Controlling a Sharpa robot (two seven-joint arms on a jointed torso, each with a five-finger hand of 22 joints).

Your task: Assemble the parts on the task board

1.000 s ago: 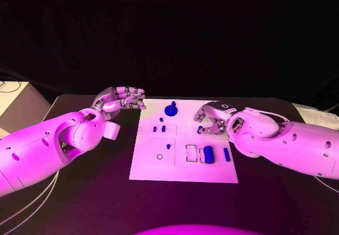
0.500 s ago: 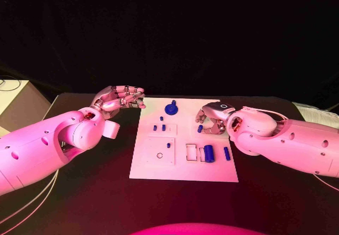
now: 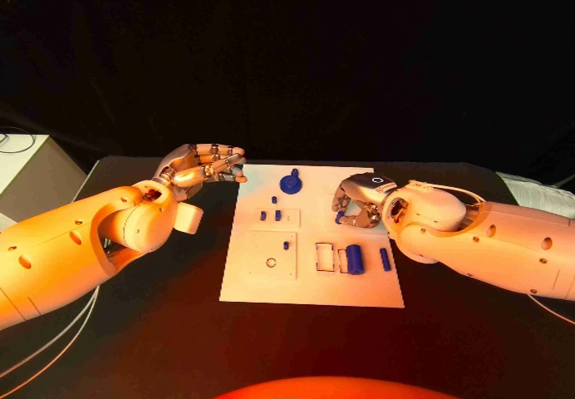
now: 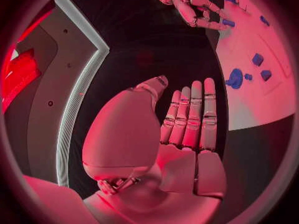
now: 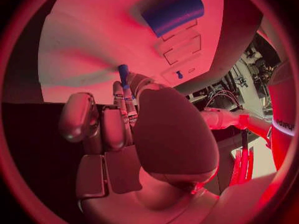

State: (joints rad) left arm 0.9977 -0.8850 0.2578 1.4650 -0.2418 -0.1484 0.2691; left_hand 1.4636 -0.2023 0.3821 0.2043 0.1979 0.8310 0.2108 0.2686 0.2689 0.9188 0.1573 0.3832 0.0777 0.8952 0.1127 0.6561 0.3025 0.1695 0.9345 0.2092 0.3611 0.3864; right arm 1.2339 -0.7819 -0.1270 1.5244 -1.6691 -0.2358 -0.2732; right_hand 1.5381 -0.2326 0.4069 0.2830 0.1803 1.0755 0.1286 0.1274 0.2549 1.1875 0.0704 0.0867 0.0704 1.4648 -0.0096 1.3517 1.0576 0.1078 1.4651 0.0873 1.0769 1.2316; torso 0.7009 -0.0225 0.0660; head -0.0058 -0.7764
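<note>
The white task board (image 3: 258,287) lies in the middle of the black table. My right hand (image 3: 360,199) hovers over the board's right side and pinches a small blue peg (image 3: 341,218) (image 5: 123,75) between its fingertips. A blue cylinder (image 3: 354,259) (image 5: 174,11) and a blue bar (image 3: 385,259) lie beside rectangular slots (image 3: 323,258). A round blue knob (image 3: 290,183) (image 4: 235,78) stands at the far edge, with small blue pieces (image 3: 271,217) nearer. My left hand (image 3: 203,169) (image 4: 187,119) floats left of the board's far corner and holds nothing.
A white box (image 3: 24,174) stands beyond the table's left edge. Bare black tabletop (image 3: 144,332) surrounds the board on both sides and in front.
The right hand with the peg has shifted only very slightly. The left hand has stayed in place.
</note>
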